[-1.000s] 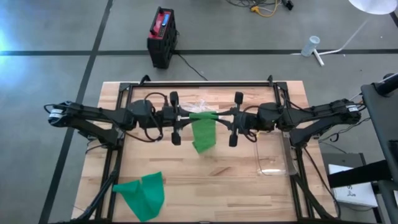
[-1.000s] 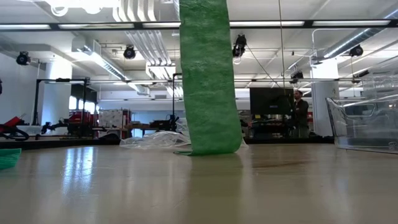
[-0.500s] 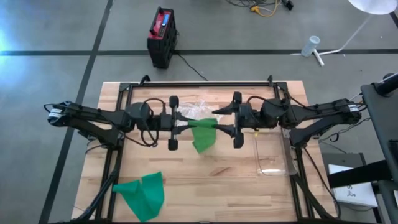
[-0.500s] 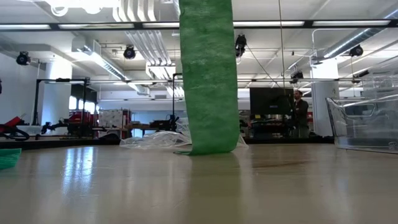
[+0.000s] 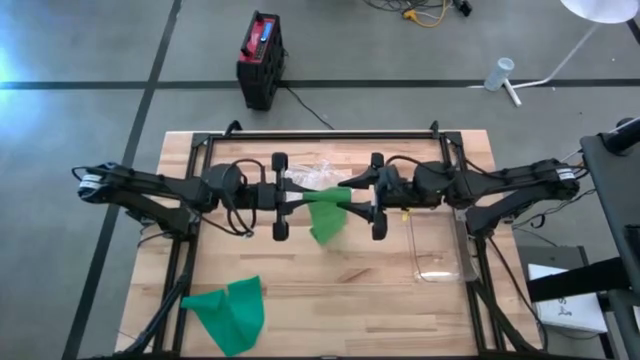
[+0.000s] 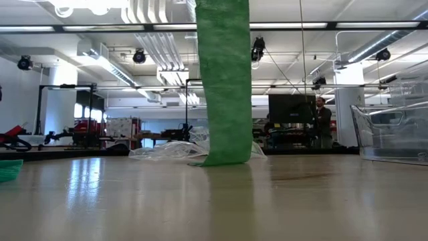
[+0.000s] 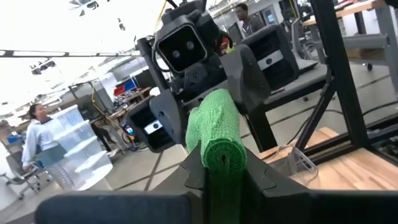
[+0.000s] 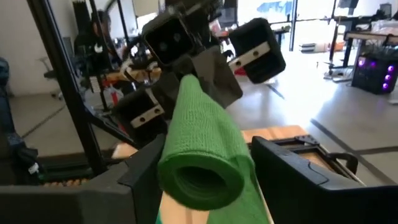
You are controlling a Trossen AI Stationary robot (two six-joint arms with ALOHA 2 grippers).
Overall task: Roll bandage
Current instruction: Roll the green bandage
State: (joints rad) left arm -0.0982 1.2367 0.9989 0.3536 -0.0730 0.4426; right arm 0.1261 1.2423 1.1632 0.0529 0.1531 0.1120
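Hanging green bandage (image 5: 325, 208) — no legible writing, labels unreadable

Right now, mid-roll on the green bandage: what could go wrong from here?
1. The right gripper stands open around the green bandage roll, so only the shut left gripper holds it; the roll may tilt or slip.
2. The hanging tail touches the table near the clear plastic wrapper; further rolling could drag or snag it.

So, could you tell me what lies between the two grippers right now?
In the high view, the rolled end of the green bandage spans between the left gripper and right gripper, its tail hanging to the table.
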